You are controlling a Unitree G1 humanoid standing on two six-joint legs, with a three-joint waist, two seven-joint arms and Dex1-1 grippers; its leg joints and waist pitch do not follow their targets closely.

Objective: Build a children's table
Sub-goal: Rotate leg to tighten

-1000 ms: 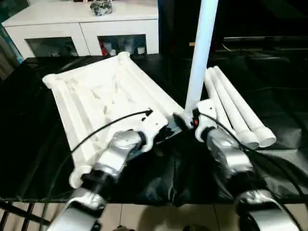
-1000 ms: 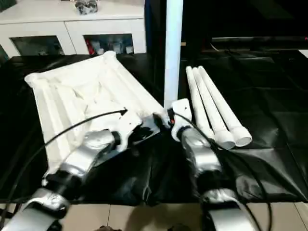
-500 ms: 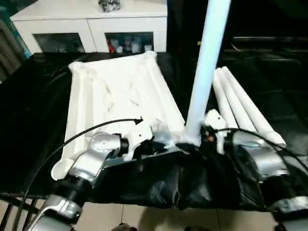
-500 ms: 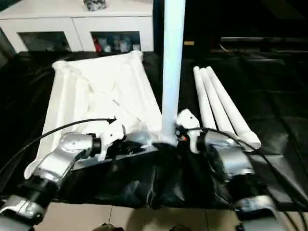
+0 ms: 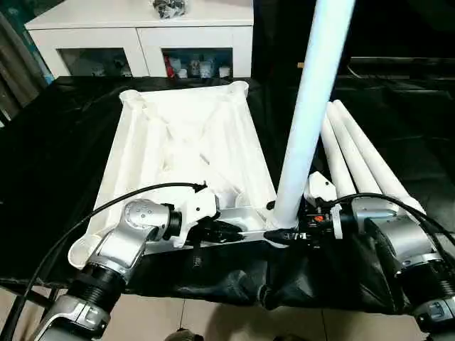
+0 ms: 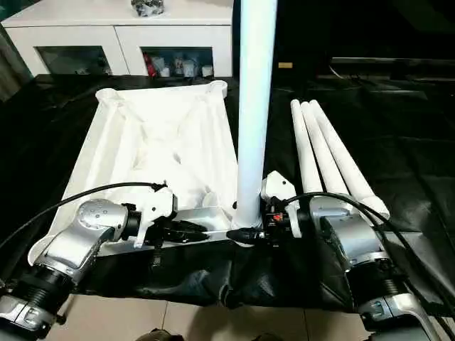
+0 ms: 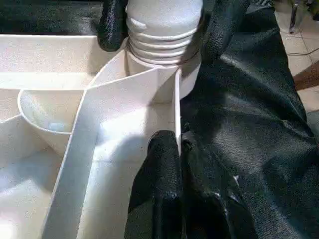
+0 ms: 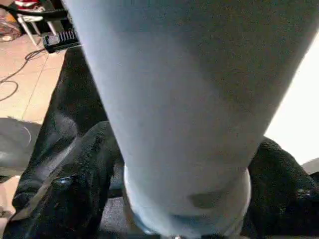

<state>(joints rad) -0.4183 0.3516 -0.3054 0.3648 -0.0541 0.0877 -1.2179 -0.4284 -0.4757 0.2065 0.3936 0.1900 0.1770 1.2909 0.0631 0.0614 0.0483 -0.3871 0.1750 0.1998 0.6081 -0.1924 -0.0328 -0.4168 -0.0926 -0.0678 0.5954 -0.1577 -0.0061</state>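
The white tabletop (image 5: 185, 135) lies underside up on black sheeting, ribs and round corner sockets showing. One long white leg (image 5: 313, 106) stands upright in its near right corner socket, threaded base (image 7: 162, 35) at the socket mouth. My right gripper (image 5: 281, 234) is shut on that leg's base, a black finger (image 7: 112, 25) pressed on either side. My left gripper (image 5: 238, 231) is shut on the thin near side wall (image 7: 177, 114) of the tabletop, just beside that socket. Three more legs (image 5: 355, 156) lie side by side to the right.
A white cabinet (image 5: 142, 28) with glass doors stands behind the work surface. Black sheeting (image 5: 57, 142) covers the surface and hangs crumpled over its near edge (image 5: 284, 277). Tiled floor (image 5: 213, 320) shows below. Black cables loop from both wrists.
The view has shifted. The tabletop has turned clockwise relative to the lying legs and now sits nearly square to me. My right fingers have drawn in against the leg's base.
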